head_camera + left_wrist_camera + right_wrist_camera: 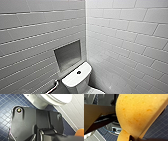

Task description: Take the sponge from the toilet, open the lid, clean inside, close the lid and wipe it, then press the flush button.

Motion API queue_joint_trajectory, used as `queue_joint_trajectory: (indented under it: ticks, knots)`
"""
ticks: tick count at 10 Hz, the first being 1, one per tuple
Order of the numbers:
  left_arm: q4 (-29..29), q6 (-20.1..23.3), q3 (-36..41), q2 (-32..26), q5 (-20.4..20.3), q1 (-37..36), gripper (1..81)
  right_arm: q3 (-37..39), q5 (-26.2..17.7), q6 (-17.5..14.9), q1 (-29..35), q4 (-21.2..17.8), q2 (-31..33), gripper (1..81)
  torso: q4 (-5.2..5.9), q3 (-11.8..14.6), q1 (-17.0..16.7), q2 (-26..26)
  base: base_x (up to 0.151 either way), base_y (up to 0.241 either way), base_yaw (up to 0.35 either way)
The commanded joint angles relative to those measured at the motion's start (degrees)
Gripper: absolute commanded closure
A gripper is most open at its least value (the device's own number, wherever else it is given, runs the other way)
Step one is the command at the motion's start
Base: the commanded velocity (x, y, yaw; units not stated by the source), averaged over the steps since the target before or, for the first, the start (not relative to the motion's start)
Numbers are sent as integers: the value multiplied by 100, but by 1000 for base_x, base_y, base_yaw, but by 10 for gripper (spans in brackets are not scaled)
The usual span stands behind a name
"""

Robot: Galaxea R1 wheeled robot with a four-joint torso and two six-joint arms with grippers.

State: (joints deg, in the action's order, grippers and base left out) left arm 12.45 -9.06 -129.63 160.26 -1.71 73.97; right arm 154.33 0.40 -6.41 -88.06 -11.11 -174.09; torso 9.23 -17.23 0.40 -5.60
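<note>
Sponge (137, 112) is off the toilet (75, 81), pinched tight in the right fingers (132, 138) above the blue floor (5, 112). Best now, I'd say: keep that squeeze firm and steady, sponge well clear of the bowl's edge.

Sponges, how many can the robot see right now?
1. The sponge looms large before the right wrist camera, above the blue tiled floor; an orange corner in the left wrist view is probably the same one. More could be hidden.
</note>
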Motion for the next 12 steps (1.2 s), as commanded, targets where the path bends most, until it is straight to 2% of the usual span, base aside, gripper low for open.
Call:
queue_joint_trajectory:
  ticks: [1,2,4,6,10,12]
  knots:
    - [-67,-43,1702,-1012,319,-1081,10,-62,-410,-18,118,-24,-5,811,0,0,0,0,0,0,0]
    - [-93,-52,2055,-1135,521,-1371,10,-62,-418,-18,126,-14,-5,811,0,0,0,0,0,0,0]
    - [-462,-61,2197,-1119,996,-2056,10,-62,-418,-18,126,12,-5,811,0,0,0,0,0,0,0]
    - [-559,-61,2495,-1136,1348,-2645,10,-62,-401,-26,109,29,4,811,0,0,0,0,0,0,0]
    - [-1076,-70,2996,-1180,1428,-3656,10,-62,-392,-18,135,21,4,811,-2,-2,2,2,0,0,0]
    - [-1358,-70,3154,-1153,1621,-4130,10,-62,-383,-18,135,21,4,811,-2,-2,2,2,0,0,0]
